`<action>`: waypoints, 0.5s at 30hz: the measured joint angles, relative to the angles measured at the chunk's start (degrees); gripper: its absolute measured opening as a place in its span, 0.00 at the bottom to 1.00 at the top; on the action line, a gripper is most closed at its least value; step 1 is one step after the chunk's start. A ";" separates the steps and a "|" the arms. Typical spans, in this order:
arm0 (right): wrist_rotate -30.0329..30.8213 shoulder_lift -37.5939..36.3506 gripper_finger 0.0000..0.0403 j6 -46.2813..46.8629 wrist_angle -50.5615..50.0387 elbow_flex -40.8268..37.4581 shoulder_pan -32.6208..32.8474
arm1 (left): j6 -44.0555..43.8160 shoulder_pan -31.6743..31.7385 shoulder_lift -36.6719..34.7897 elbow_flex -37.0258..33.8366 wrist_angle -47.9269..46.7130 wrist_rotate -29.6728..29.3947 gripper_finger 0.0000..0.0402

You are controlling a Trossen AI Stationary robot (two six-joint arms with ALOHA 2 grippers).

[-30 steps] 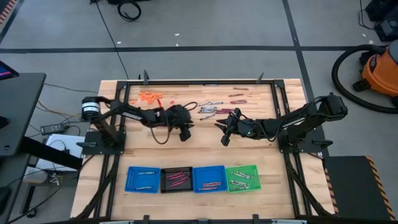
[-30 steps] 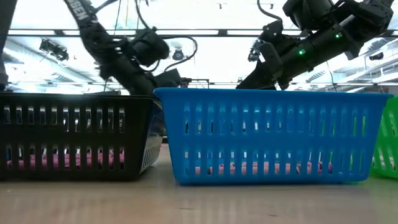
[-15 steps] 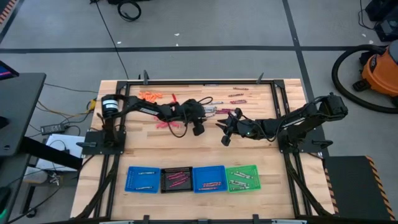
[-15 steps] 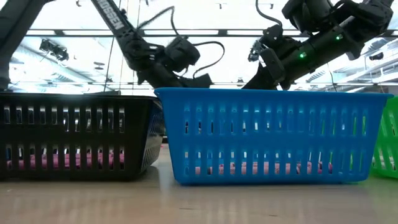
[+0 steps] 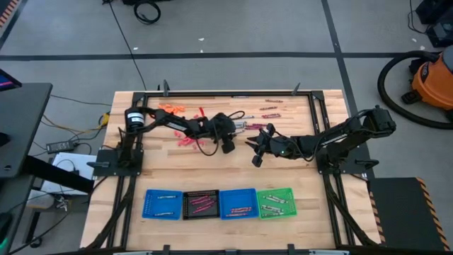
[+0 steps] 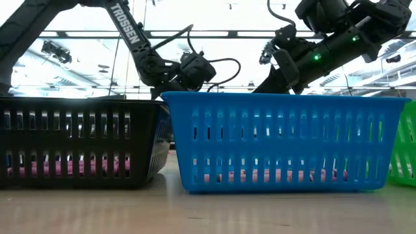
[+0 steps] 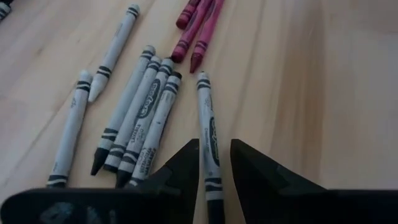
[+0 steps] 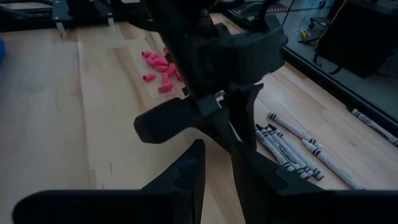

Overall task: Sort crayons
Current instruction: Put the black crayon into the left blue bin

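Note:
Several grey crayons [image 7: 140,112] lie loose on the wooden table, with maroon ones [image 7: 199,28] just beyond them. My left gripper [image 7: 215,146] hangs low over them, narrowly open. Its fingers stand on either side of one grey crayon [image 7: 207,112] that lies flat and runs along them; I see no touch. In the high view this gripper [image 5: 227,146] is at the table's middle, beside the grey cluster [image 5: 237,126]. My right gripper [image 5: 255,151] waits just right of it, narrowly open with nothing between its fingers [image 8: 217,168].
Four trays stand in a row at the near edge: blue [image 5: 150,205], black [image 5: 186,205], blue [image 5: 222,205] and green [image 5: 290,204], each with crayons inside. Orange pieces [image 5: 170,109] and red ones [image 5: 185,140] lie at far left, and more maroon crayons [image 5: 270,111] at far right.
My left gripper has reached out toward the table's right edge and a little toward the far edge, sinking slightly, and has come up to the grey crayons. Its finger gap looks unchanged.

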 joint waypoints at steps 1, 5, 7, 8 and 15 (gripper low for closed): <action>-0.01 0.00 0.21 -0.03 0.02 0.00 0.00 | -0.08 0.00 0.27 0.04 -0.07 0.11 0.25; -0.03 0.00 0.21 -0.06 0.04 -0.02 0.00 | -0.24 0.00 0.65 0.19 -1.51 1.11 0.22; -0.02 0.00 0.21 -0.05 0.08 0.00 0.00 | 0.23 0.01 0.71 0.27 -2.10 1.70 0.18; -0.04 0.00 0.21 -0.05 0.08 -0.02 0.00 | 0.66 0.00 0.89 0.30 -2.51 1.87 0.16; -0.07 0.00 0.21 -0.04 0.11 -0.02 0.63 | 2.37 -0.04 1.19 0.23 -3.07 2.01 0.04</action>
